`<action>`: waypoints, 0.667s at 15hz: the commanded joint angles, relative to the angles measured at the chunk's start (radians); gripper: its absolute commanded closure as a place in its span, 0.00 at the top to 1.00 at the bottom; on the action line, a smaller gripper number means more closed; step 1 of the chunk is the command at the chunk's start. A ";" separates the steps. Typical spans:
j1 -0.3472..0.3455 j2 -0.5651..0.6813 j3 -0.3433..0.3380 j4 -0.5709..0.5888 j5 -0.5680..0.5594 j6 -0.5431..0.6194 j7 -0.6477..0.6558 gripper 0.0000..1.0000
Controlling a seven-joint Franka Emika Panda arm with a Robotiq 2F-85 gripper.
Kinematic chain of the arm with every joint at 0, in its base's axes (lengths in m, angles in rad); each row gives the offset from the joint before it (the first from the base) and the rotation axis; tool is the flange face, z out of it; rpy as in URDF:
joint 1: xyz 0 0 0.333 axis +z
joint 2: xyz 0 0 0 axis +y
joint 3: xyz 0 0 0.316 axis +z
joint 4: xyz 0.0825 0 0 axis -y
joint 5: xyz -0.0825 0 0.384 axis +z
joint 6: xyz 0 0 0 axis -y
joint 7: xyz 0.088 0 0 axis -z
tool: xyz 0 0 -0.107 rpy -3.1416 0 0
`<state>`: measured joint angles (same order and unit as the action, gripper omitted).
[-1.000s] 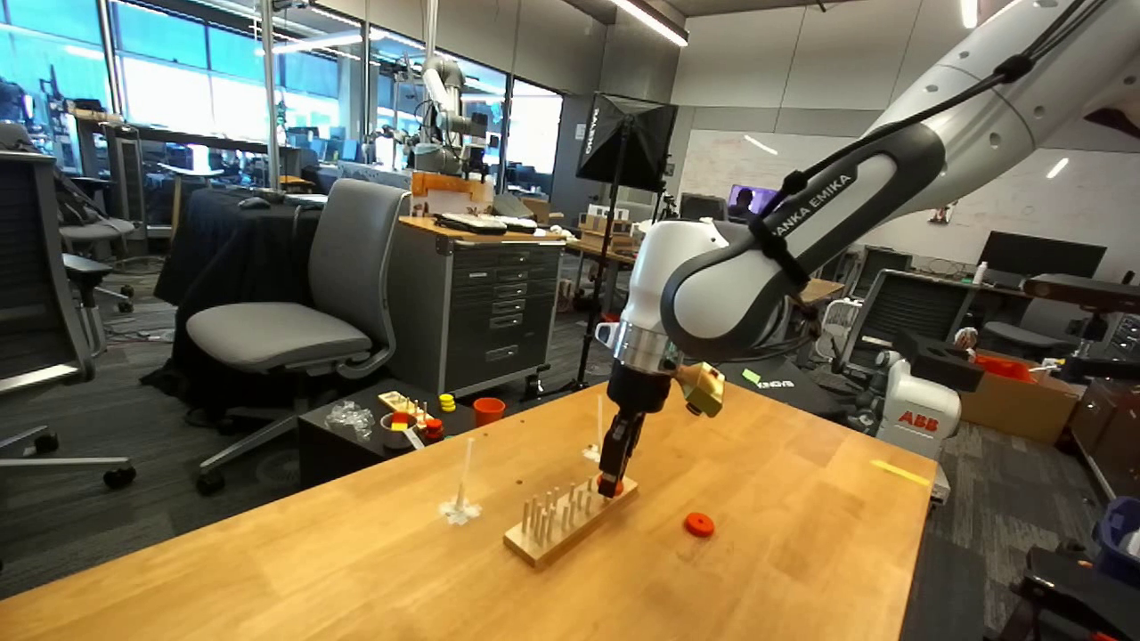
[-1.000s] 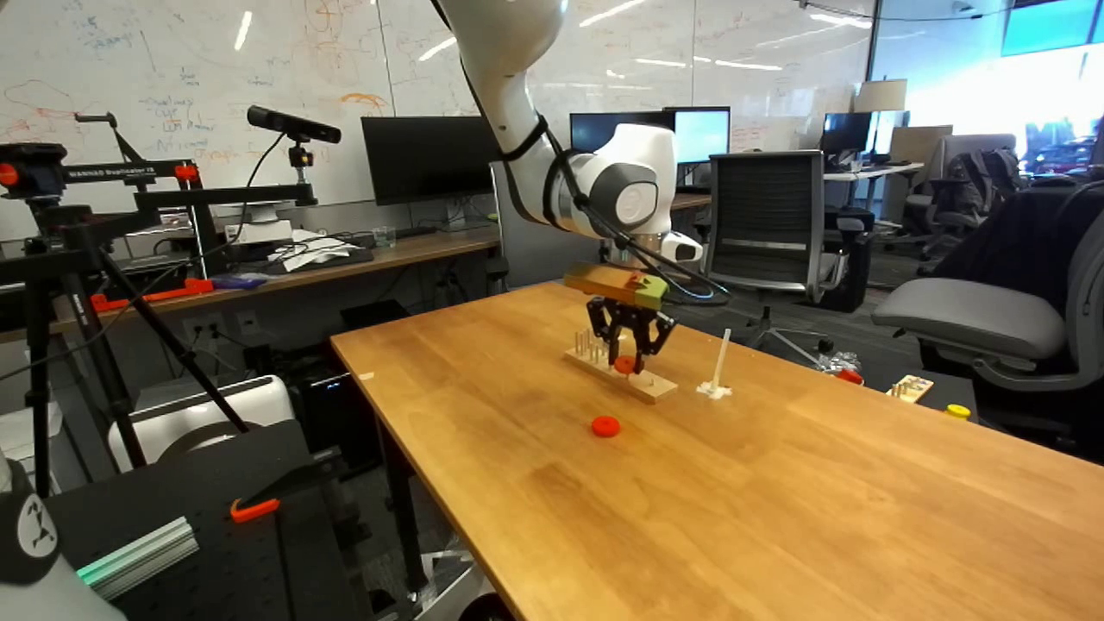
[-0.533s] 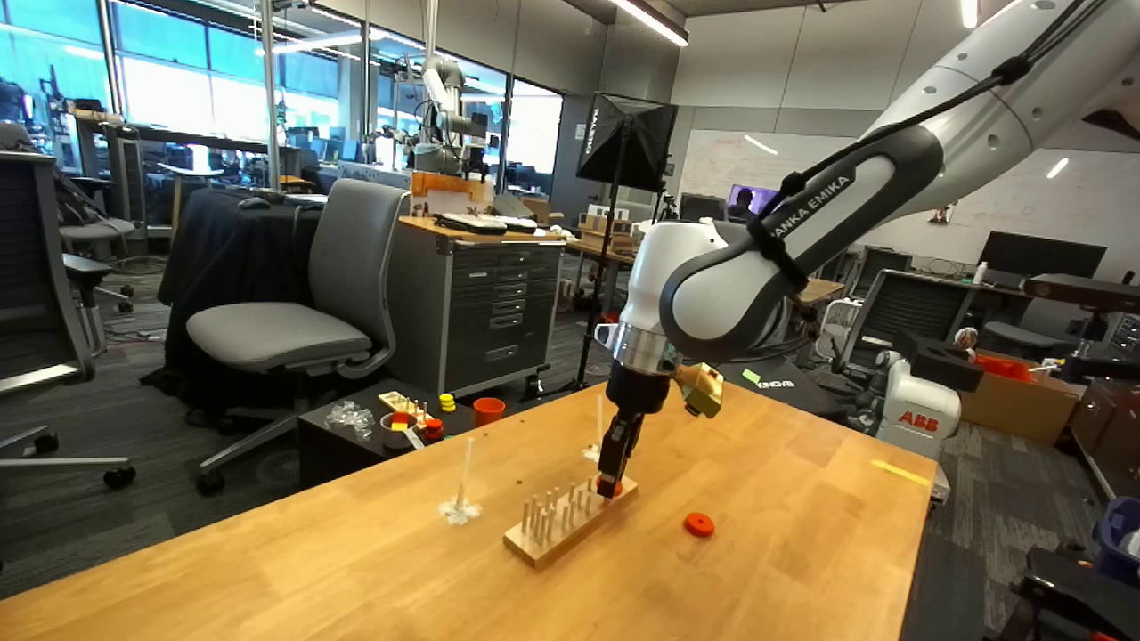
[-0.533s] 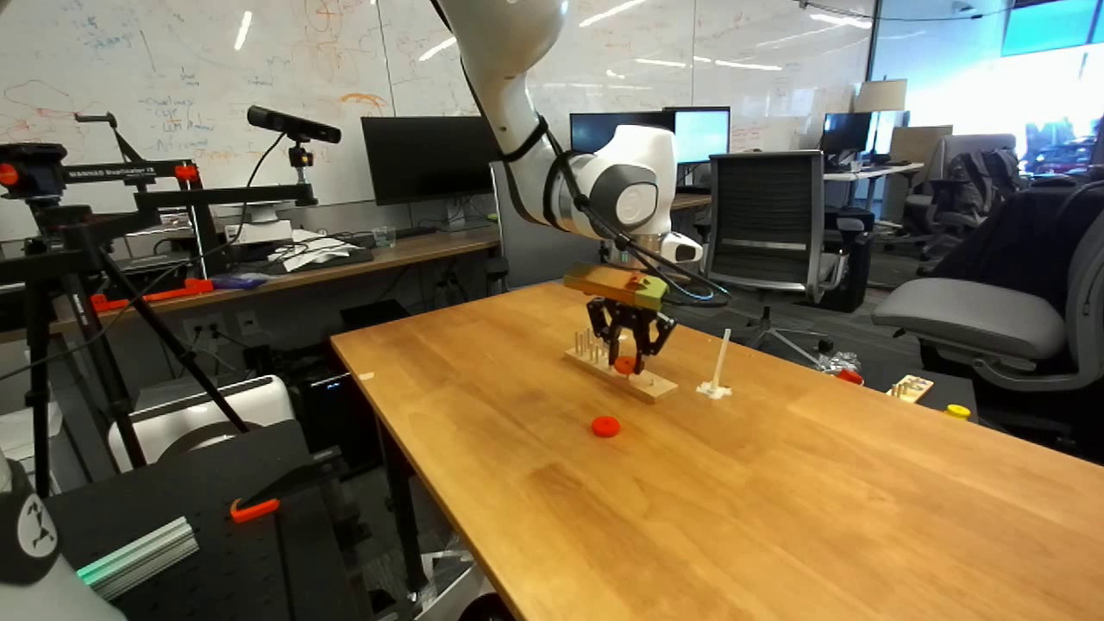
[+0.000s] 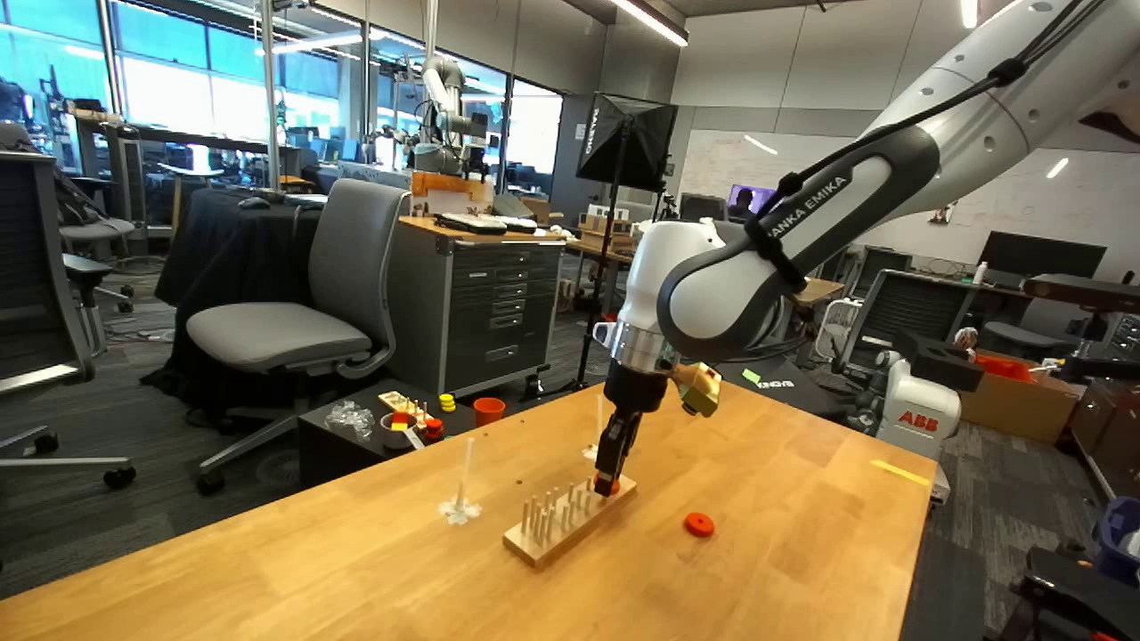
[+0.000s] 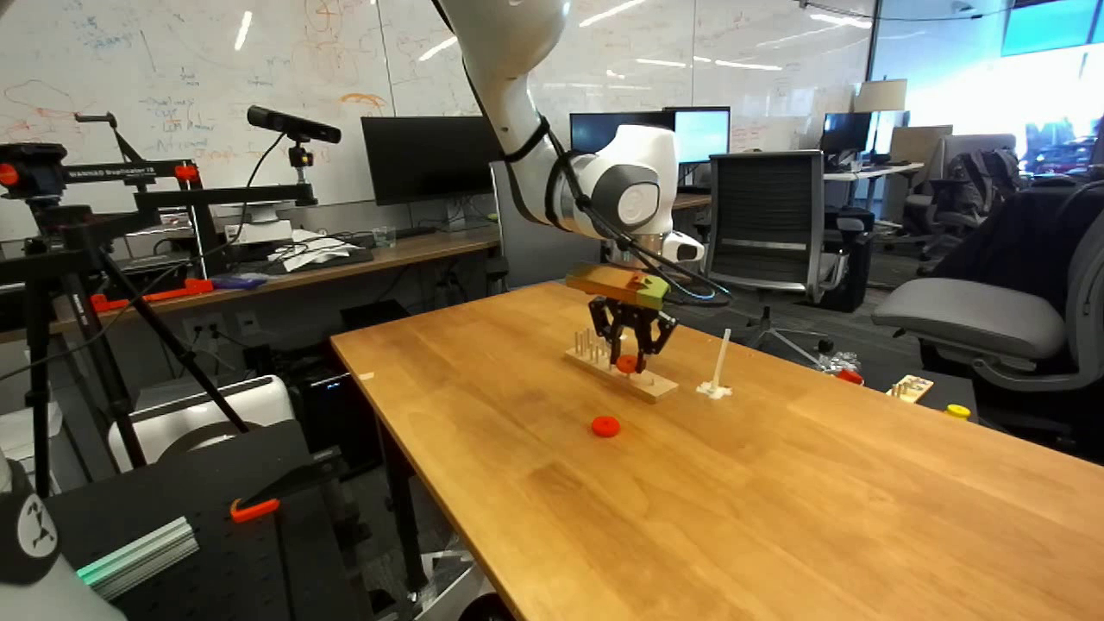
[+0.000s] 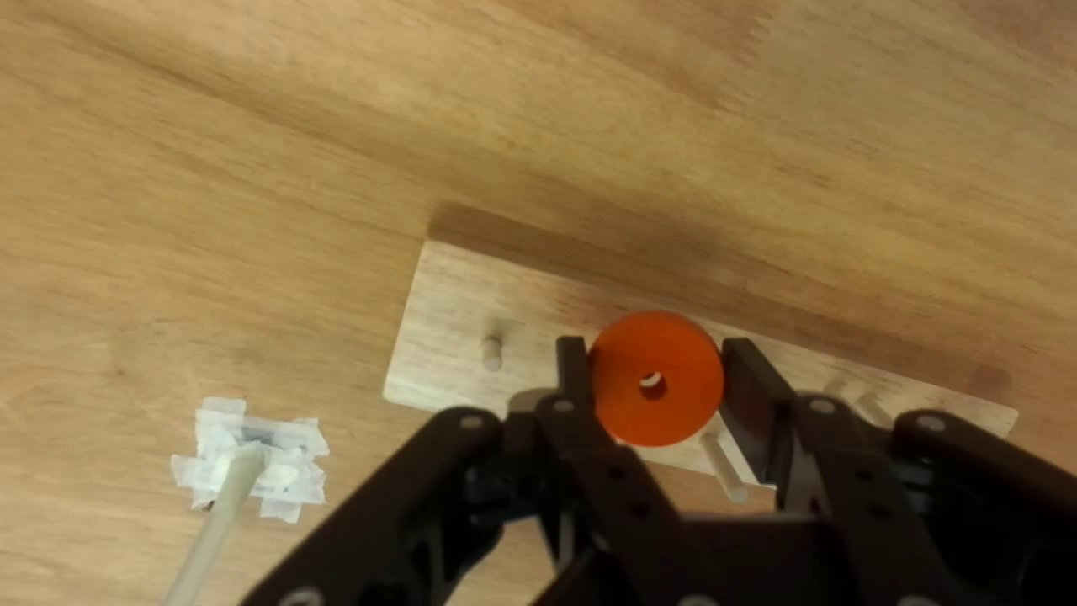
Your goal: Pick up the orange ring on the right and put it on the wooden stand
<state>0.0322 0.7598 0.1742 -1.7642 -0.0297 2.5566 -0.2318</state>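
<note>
An orange ring (image 7: 644, 349) is between the two fingertips of my gripper (image 7: 656, 379), with a finger against each side. The ring lies flat, and a pale spot shows through its hole. It is over the wooden stand (image 7: 446, 303), between a lone rod at one end and the other rods. In both exterior views my gripper (image 5: 608, 485) (image 6: 628, 362) holds the ring (image 6: 627, 363) just above the stand (image 5: 536, 554) (image 6: 651, 391). I cannot tell whether the ring touches a rod. A second orange ring (image 5: 699, 525) (image 6: 605, 426) lies flat on the table.
A thin upright stick (image 5: 463, 476) (image 6: 720, 362) (image 7: 220, 518) is taped to the table near the stand. Another stick (image 5: 598, 423) stands behind my gripper. Several rods (image 5: 552, 516) rise from the stand's far half. A low black box with small items stands beyond the table edge.
My gripper has shifted very slightly across the stand with the orange ring in it. The stand and the second ring have not visibly moved.
</note>
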 commanded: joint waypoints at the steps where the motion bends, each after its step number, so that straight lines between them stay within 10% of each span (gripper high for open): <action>1: 0.017 0.016 -0.013 0.042 0.004 -0.030 0.018 0.18; 10: 0.025 0.036 -0.021 0.065 0.001 -0.049 0.032 0.18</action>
<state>0.0383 0.7770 0.1691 -1.7469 -0.0297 2.5452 -0.2202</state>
